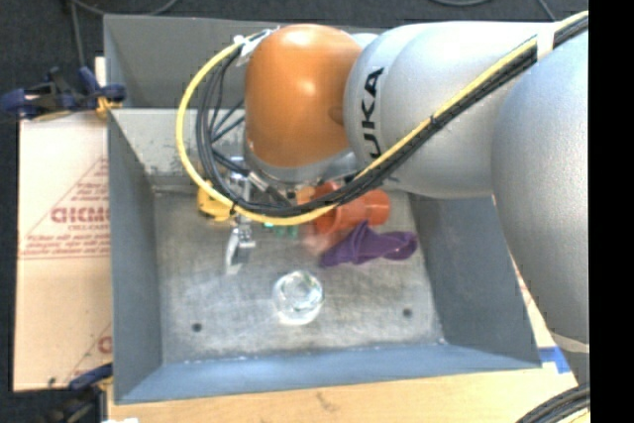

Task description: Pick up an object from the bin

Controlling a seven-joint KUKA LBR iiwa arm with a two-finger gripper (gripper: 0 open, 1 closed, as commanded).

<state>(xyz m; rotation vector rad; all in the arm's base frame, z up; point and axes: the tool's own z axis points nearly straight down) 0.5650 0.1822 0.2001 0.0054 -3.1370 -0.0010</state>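
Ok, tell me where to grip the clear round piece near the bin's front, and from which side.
Take the clear round piece, I'd say, across its outer rim, coming straight down from above. It looks round and lies alone on the bin floor, apart from the purple piece.

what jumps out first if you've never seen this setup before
The big grey arm with its orange wrist cover looms over the back half of the bin, reaching in from the right. Just below it, near the middle of the floor, a purple piece and an orange thing lie close together. A clear round object sits alone nearer the front wall.
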